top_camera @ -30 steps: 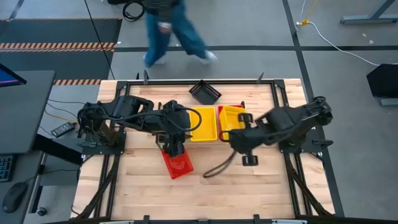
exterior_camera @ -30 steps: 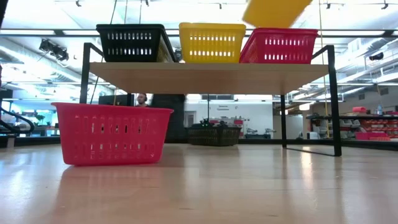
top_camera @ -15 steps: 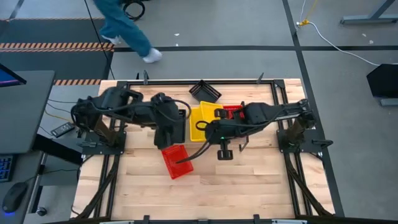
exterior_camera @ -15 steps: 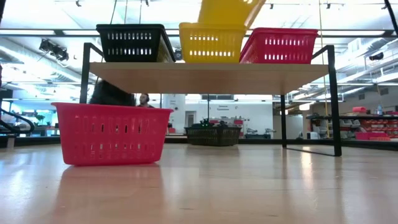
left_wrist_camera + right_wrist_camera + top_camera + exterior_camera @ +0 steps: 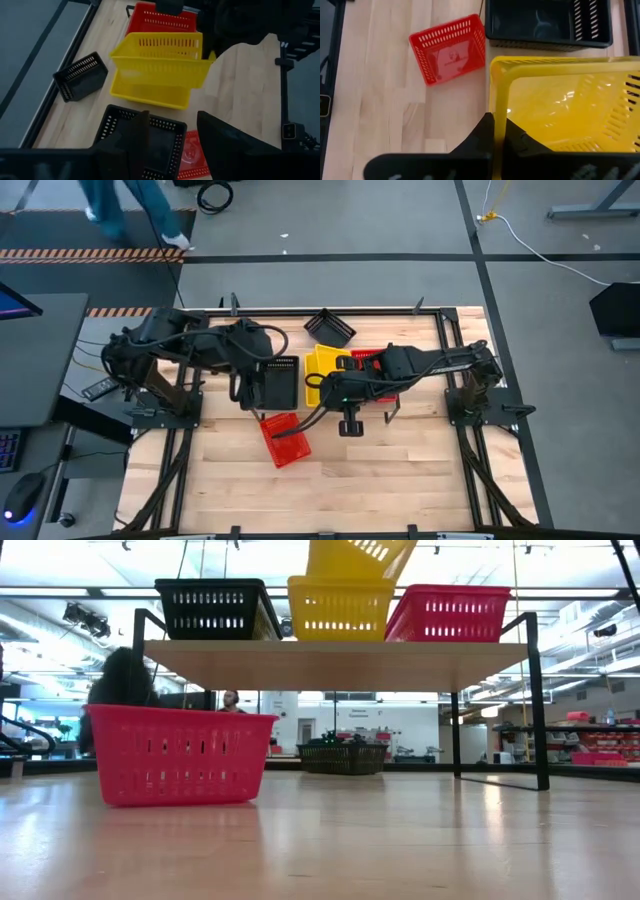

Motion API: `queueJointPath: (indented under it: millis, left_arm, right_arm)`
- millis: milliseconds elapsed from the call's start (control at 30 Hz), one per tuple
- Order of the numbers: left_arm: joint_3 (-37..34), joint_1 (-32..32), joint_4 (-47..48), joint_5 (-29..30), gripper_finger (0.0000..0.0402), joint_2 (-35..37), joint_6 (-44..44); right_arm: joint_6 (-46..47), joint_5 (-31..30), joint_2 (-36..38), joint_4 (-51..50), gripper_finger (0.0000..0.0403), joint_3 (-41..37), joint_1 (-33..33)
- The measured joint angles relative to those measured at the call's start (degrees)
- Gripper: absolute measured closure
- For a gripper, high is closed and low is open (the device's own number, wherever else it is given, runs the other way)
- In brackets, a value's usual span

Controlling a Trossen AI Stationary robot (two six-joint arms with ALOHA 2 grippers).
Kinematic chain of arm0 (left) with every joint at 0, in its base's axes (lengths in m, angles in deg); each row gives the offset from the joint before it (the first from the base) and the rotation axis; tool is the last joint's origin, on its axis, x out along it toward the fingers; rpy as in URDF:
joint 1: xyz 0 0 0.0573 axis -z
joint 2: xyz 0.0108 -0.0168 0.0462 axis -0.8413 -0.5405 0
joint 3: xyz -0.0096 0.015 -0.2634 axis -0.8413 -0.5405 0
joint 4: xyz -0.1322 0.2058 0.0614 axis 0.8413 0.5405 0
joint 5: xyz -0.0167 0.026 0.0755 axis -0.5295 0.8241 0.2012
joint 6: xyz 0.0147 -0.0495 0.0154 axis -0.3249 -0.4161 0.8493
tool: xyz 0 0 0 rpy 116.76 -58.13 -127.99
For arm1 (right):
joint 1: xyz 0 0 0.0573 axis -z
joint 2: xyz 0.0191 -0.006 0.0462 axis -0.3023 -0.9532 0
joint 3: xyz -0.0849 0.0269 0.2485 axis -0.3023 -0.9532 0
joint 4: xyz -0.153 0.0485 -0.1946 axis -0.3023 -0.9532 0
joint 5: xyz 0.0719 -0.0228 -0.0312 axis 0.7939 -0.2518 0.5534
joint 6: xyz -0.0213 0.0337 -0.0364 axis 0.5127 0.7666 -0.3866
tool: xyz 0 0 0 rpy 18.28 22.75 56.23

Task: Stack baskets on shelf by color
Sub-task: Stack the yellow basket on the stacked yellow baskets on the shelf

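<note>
Wooden worktop [image 5: 400, 470] carries the shelf [image 5: 340, 662], which already has a colour started in each slot, so this is maybe halfway by my guess. Going left to right: the left tool [image 5: 170, 135] hangs over the black basket [image 5: 280, 383] on the shelf's left end with its fingers spread and nothing between them. Middle slot has a yellow basket [image 5: 338, 608], and the right tool [image 5: 498, 131] is clamped on the rim of a second yellow basket [image 5: 358, 558], tilted just above it and not yet nested. Right slot holds a red basket [image 5: 455, 613]. Left over: a loose red basket [image 5: 284, 438] on the worktop in front, and a spare black basket [image 5: 330, 328] behind the shelf. Can't tell how many are stacked in each slot.
</note>
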Motion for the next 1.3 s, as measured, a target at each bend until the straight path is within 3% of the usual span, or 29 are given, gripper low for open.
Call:
queueJointPath:
  millis: [467, 967, 1300]
  left_arm:
    - [0.0, 0.0, 0.15, -0.02, 0.023, -0.04, -0.04]
    - [0.0, 0.13, 0.11, -0.02, 0.023, -0.07, -0.11]
    - [0.0, 0.36, 0.11, -0.02, 0.023, -0.07, -0.43]
  right_arm:
    - [-0.21, -0.36, 0.0, 1.21, 0.0357, 0.0, 0.72]
    - [-4.47, -1.69, 0.0, 1.1, 0.038, 0.0, 1.79]
    - [-4.67, 0.05, 0.0, 1.04, 0.0362, -0.02, 2.25]
